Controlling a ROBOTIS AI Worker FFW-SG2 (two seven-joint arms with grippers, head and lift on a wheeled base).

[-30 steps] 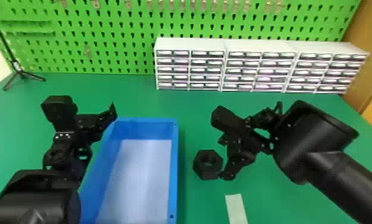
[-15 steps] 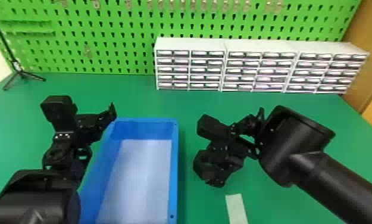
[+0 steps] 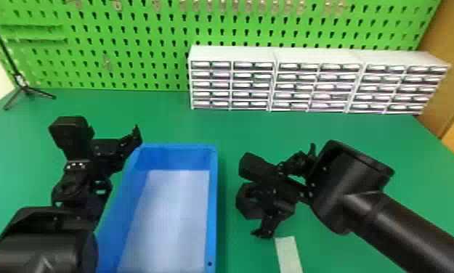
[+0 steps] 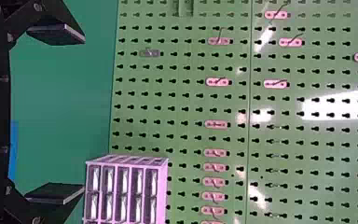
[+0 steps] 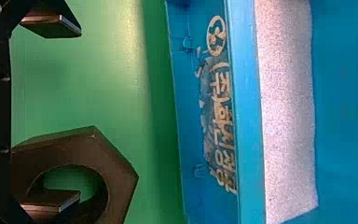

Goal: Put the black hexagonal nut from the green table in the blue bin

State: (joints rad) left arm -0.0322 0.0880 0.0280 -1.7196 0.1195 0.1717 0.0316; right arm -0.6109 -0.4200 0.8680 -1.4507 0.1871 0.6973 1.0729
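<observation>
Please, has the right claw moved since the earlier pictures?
Yes. In the head view, the right claw has moved to the left and somewhat nearer the robot, closer to the right wall of the blue bin.

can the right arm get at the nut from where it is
Probably yes: the right end effector is open right by the nut, with one finger lined up with its hole. Nothing seems to block the way, though it may need a small shift.

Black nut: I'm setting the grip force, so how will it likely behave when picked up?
The nut looks stiff, with crisp corners, so it probably won't give. Its flat sides should resist rolling. The smooth faces might slip a little if gripped loosely.
</observation>
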